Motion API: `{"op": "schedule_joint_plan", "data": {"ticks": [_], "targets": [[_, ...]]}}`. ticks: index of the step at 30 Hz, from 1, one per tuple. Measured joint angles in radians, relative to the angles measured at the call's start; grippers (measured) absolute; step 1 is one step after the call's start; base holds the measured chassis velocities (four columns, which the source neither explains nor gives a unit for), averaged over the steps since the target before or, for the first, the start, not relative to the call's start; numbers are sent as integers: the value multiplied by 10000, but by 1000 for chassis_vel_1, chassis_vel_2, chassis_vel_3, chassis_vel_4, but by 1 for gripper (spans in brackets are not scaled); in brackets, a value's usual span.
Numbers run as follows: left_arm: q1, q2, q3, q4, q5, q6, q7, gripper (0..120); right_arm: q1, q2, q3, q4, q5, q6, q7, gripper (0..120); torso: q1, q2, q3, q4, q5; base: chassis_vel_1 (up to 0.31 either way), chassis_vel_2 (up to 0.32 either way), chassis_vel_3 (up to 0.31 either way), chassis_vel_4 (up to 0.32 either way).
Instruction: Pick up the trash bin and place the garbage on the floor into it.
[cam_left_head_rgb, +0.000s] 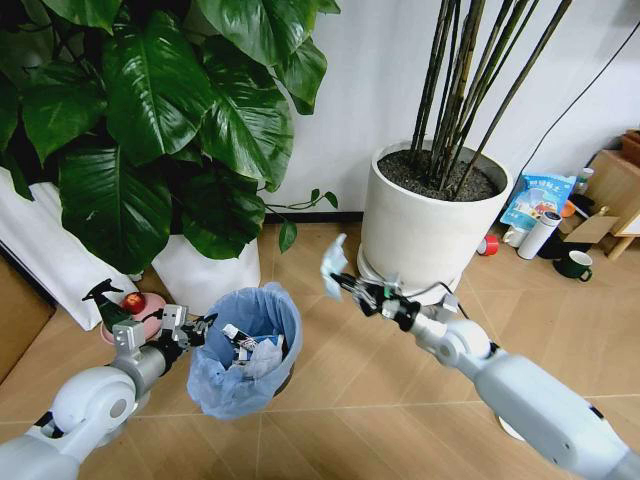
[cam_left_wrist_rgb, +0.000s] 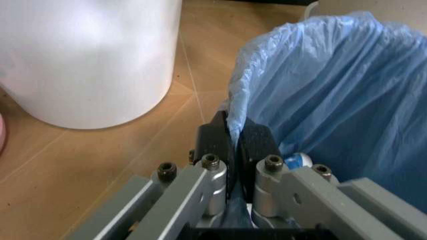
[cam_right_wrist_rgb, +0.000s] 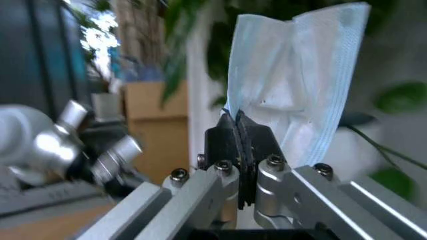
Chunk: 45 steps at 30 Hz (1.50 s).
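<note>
- Against the white wall at the back stand two large white plant pots: one (cam_left_head_rgb: 432, 235) holding tall dark stalks on the robot's right, the other (cam_left_head_rgb: 205, 270) under a broad-leaved green plant (cam_left_head_rgb: 160, 110) on its left.
- On the wooden floor between them, closer to the robot, sits the trash bin (cam_left_head_rgb: 245, 350), lined with a crinkled light-blue bag; several pieces of litter (cam_left_head_rgb: 243, 345) already lie inside it.
- At the bin's left rim, the left gripper (cam_left_head_rgb: 200, 330) has its jaws pressed together on the bag's edge, and the left wrist view shows the blue plastic pinched between the black fingertips (cam_left_wrist_rgb: 215, 140).
- To the right of the bin and above the floor, the right gripper (cam_left_head_rgb: 350, 287) holds a pale blue face mask (cam_left_head_rgb: 333, 266); its jaws are clamped on the mask's lower edge, and the mask stands up from the fingertips (cam_right_wrist_rgb: 223, 142).
- Off to the far right, near the wall, stand a white bottle (cam_left_head_rgb: 540, 235) and a dark green mug (cam_left_head_rgb: 575, 265).
</note>
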<state>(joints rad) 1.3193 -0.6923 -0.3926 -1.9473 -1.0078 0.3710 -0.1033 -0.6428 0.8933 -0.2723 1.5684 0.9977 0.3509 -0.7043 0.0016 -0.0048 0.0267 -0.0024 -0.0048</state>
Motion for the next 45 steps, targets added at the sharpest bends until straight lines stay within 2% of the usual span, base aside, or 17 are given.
{"op": "schedule_joint_plan", "data": {"ticks": [3,4,5,7,9,16,22,25,27,29,32,34,36,39,40,45], "targets": [[-57,20,47,6,0,-3,0,0,325,65,-369,8,155,-29,-89,0,0,0,0,0,-2,0,0,0,0],[-122,54,105,12,0,-3,-1,0,692,120,-828,-26,277,-129,-241,0,0,0,0,0,0,0,0,0,0],[-305,106,224,31,-2,-6,-1,0,1845,262,-2330,-505,325,-400,-835,0,0,0,0,-2,0,0,0,0,0],[-323,106,233,35,-3,-5,-1,0,2007,287,-2536,-582,298,-433,-919,0,0,0,0,-3,0,0,0,0,0],[-367,103,247,46,1,-5,2,0,2697,434,-3261,-1000,-89,-562,-1312,0,0,0,0,-3,0,0,0,0,0],[-340,150,253,3,8,18,38,0,4065,1019,-3996,-2017,-1091,-863,-2257,0,0,0,0,0,-1,0,0,0,0],[-373,187,300,-49,6,31,53,0,4602,1207,-4299,-2362,-1709,-1218,-2808,0,-1,0,-1,-2,-1,0,0,0,0],[-430,182,333,-53,-8,34,54,0,4771,1208,-4602,-2458,-1739,-1253,-2859,7,-1,0,0,-3,0,0,0,0,0],[-476,165,346,-52,-16,35,54,0,4824,1229,-4682,-2506,-1760,-1255,-2858,16,-1,0,0,-3,0,0,0,0,0],[-495,158,355,-35,-20,35,54,0,4825,1238,-4692,-2513,-1695,-1256,-2824,25,0,0,0,-3,0,0,0,0,0],[-495,158,357,-18,-21,35,53,0,4825,1219,-4691,-2513,-1650,-1263,-2815,32,0,0,-1,-1,0,0,0,0,0],[-494,158,357,-9,-22,36,53,0,4815,1153,-4674,-2511,-1615,-1265,-2796,41,-1,0,-1,-1,0,0,0,0,0],[-492,158,355,-9,-23,37,54,0,4800,1133,-4650,-2511,-1607,-1265,-2787,45,-1,0,-1,-1,0,0,0,0,0],[-472,147,297,-2,-27,37,49,0,4642,1032,-4446,-2511,-1382,-1259,-2531,60,-1,0,-1,-2,0,0,0,0,0],[-472,147,297,-2,-27,37,49,0,4642,1032,-4446,-2511,-1382,-1259,-2531,60,-1,0,-1,-2,0,0,0,0,0],[-363,93,36,43,-41,38,38,0,3973,801,-3629,-2487,-398,-1240,-1187,79,0,0,-1,1,1,0,0,0,0]]}}
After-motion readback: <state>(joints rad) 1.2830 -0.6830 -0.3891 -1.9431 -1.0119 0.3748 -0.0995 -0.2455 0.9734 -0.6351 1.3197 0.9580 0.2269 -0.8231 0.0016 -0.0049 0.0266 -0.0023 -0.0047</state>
